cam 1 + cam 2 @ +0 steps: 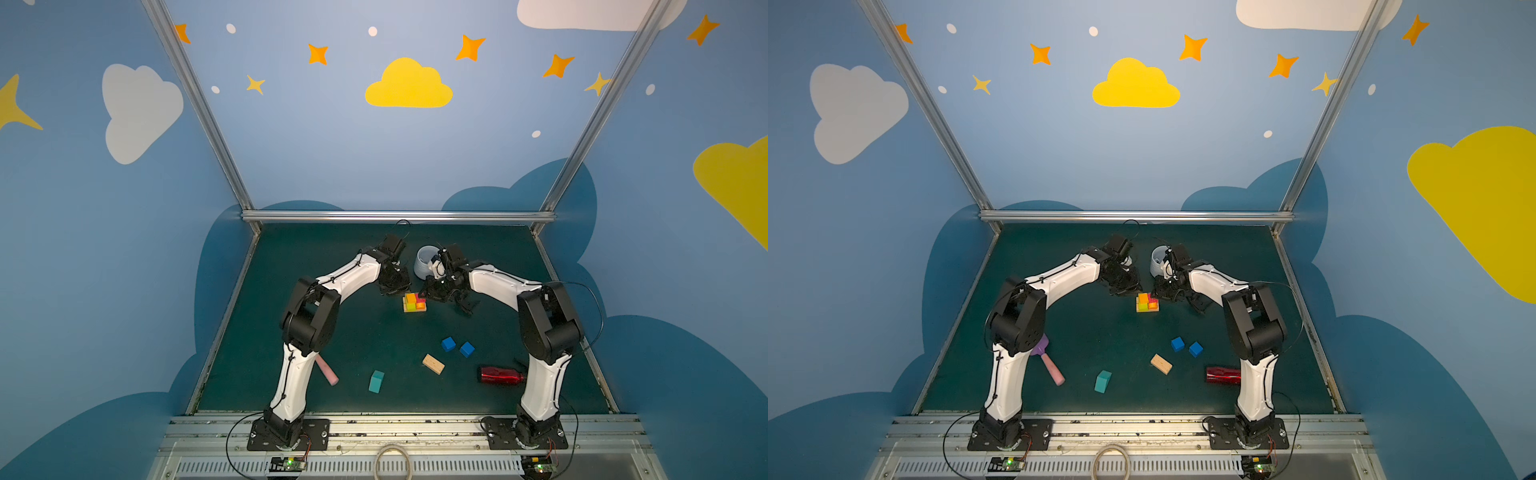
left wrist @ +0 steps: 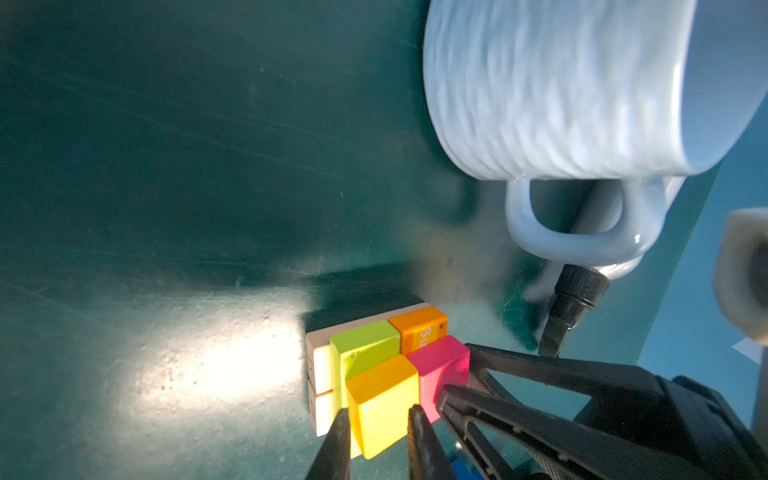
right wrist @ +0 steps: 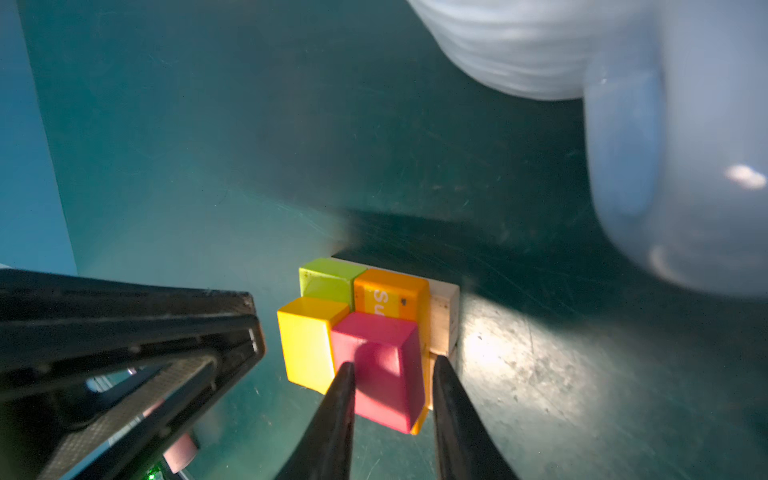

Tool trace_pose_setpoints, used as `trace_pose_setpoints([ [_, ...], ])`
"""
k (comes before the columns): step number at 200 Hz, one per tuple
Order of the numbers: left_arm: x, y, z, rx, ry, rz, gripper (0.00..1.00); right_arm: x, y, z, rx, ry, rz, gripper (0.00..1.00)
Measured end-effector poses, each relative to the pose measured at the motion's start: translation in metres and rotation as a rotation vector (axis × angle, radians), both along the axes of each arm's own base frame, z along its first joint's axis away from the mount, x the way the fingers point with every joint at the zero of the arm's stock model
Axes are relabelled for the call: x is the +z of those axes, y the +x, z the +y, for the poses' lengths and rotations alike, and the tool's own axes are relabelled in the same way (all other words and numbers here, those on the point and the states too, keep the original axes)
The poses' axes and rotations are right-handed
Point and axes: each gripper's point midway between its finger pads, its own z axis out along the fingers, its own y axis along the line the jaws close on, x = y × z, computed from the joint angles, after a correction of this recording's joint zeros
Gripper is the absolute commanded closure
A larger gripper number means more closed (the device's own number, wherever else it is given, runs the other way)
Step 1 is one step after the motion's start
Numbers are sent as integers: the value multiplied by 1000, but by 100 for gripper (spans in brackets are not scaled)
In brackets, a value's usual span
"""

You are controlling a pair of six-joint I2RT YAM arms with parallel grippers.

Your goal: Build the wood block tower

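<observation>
The tower (image 1: 414, 302) stands mid-table: tan bars (image 2: 322, 365) lowest, a yellow-green bar (image 2: 363, 340) and an orange bar (image 2: 417, 326) on them, a yellow cube (image 2: 382, 399) and a pink cube (image 3: 374, 357) on top. My left gripper (image 2: 378, 424) is beside the yellow cube. My right gripper (image 3: 392, 370) is at the pink cube beside it. Both reach in from opposite sides in both top views. Loose on the mat nearer the front lie two blue cubes (image 1: 448, 344) (image 1: 467, 349), a tan bar (image 1: 433, 364) and a teal piece (image 1: 376, 381).
A white mug (image 1: 424, 262) stands just behind the tower, close to the right wrist. A red bottle (image 1: 502, 375) lies by the right arm's base. A pink-handled purple spatula (image 1: 1050, 368) lies by the left arm's base.
</observation>
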Motion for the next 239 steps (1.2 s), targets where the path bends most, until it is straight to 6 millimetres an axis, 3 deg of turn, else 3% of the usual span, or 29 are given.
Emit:
trace_pose_setpoints([
  [96,0,0,0,-1,-2,1,75,7,1,0,-3,7,-15,76],
  [239,-1,0,-1,-2,-3,4,75,7,0,2,-8,12,-7,76],
])
